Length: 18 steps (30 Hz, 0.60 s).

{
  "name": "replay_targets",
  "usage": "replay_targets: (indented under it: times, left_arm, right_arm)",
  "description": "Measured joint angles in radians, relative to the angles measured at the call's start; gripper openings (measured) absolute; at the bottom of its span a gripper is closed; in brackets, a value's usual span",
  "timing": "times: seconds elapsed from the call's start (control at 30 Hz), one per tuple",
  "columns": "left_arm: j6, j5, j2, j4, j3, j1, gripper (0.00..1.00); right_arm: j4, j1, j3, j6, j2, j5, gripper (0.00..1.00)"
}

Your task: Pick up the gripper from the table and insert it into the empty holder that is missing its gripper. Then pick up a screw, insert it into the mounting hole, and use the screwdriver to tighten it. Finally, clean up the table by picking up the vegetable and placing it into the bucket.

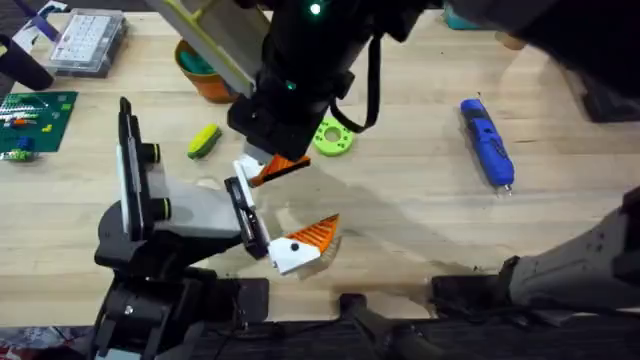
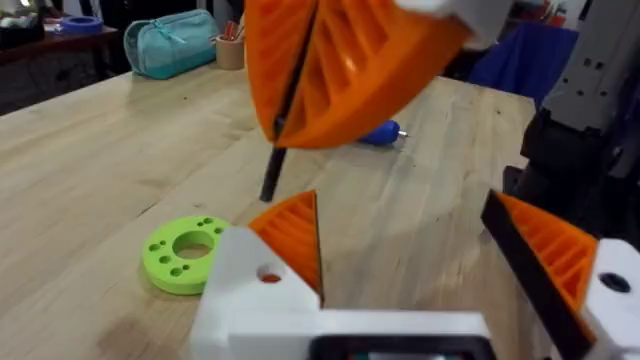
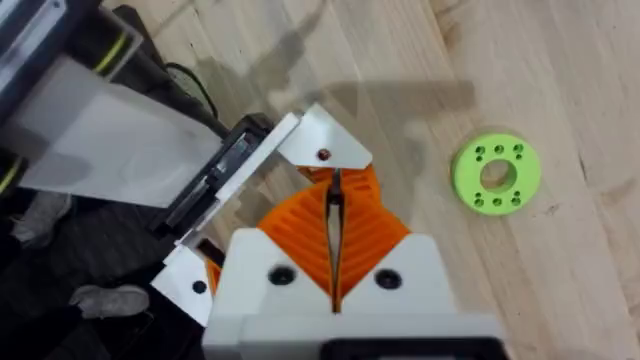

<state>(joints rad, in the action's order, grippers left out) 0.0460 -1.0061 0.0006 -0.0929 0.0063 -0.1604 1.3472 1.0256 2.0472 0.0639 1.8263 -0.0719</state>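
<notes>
Right gripper (image 3: 335,250) fingers pressed together on thin dark pin (image 2: 271,182), probably screw, just above block (image 3: 322,148) seated at holder (image 1: 245,212); left gripper (image 2: 400,215) fingers spread; pin likely light, stiff, slippery; best held by shank, tip free.

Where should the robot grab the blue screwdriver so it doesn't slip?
Grab the screwdriver round the middle of its blue body, coming straight down from above. It lies flat on the table with open wood on both long sides, so one finger can slide down on each side. The metal tip is too thin to hold well.
</notes>
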Motion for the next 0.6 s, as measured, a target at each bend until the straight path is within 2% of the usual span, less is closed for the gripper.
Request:
replay_targets:
  times: [0.6]
  left_arm:
    - [0.000, 0.000, 0.000, 0.000, 0.000, 0.000, 0.985]
  right_arm:
    - [0.000, 0.012, 0.000, 0.004, 0.010, 0.000, 0.012]
